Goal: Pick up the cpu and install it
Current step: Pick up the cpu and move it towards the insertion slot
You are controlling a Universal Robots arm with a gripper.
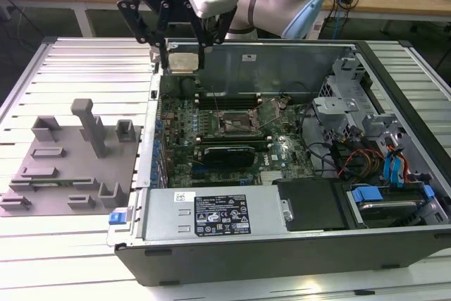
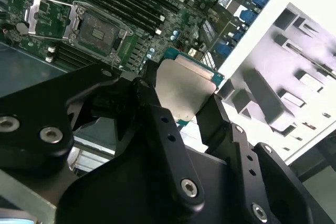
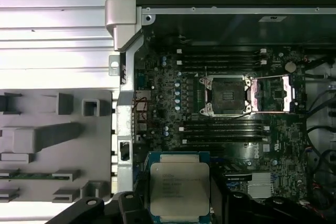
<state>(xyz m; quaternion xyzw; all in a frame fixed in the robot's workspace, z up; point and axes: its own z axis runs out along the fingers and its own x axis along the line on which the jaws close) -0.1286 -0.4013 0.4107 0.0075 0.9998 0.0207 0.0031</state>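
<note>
One cpu (image 3: 179, 190) gripped in claw (image 3: 180, 204), above open case (image 1: 232, 259)

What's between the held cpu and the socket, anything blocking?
Nothing visible. The gripper is shut on the cpu, held above the open case; the socket lies open, its load plate flipped aside.

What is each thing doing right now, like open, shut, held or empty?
pincer, shut on the cpu.
cpu, held in the air, not in the socket.
socket, empty, its metal frame flipped open.
computer case, open, insides showing.
</note>
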